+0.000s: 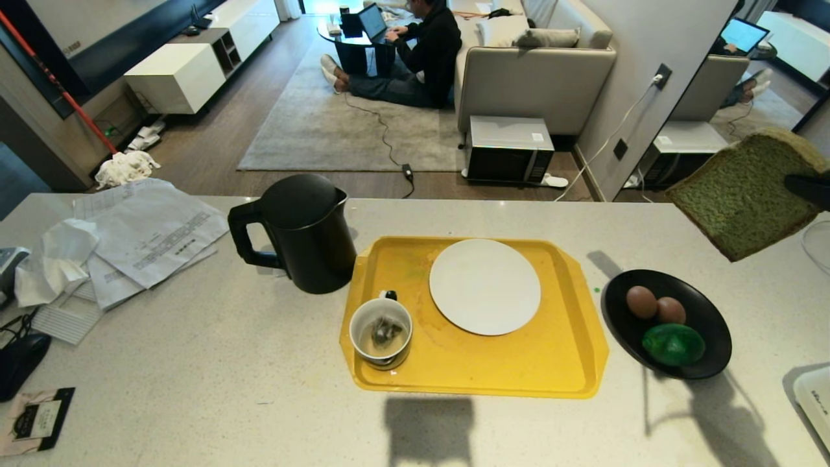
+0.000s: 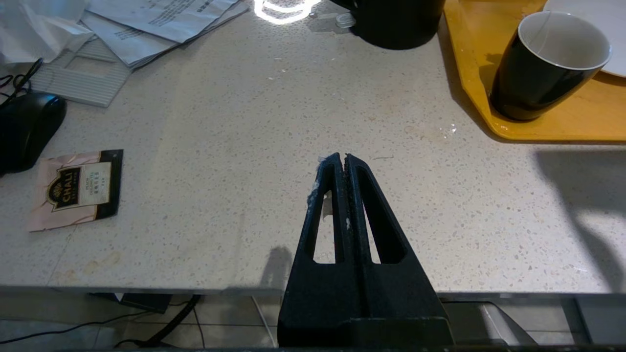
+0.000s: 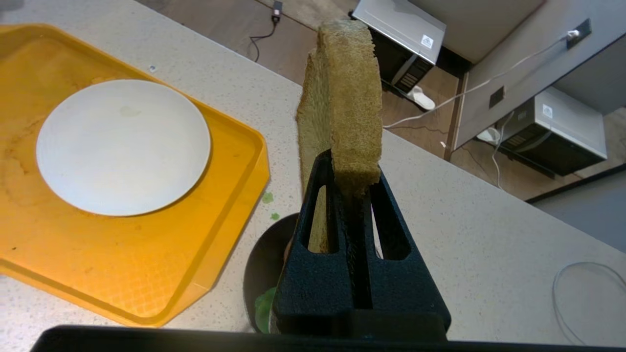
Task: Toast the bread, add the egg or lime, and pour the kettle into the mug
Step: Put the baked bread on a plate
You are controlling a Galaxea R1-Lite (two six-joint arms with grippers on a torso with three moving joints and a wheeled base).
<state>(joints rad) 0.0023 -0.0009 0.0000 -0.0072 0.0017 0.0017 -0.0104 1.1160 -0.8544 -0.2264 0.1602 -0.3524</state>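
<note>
My right gripper (image 1: 807,188) is shut on the bread (image 1: 739,194), a thick green slice with a tan crust, held in the air at the counter's far right, above and behind the black bowl (image 1: 707,311). In the right wrist view the bread (image 3: 349,98) stands edge-on between the right gripper's (image 3: 349,168) fingers. Two eggs (image 1: 641,301) and the lime (image 1: 674,344) lie in the bowl. The black kettle (image 1: 305,230) stands left of the yellow tray (image 1: 557,363). On the tray sit the mug (image 1: 381,332), with a tea bag inside, and a white plate (image 1: 484,286). My left gripper (image 2: 341,157) is shut and empty over the counter's front edge.
Papers (image 1: 149,240), a black mouse (image 1: 19,363) and a tea sachet (image 1: 35,418) lie on the counter's left. A white object (image 1: 814,402) sits at the right edge. Beyond the counter a person (image 1: 421,52) sits on the floor near a microwave (image 1: 509,149).
</note>
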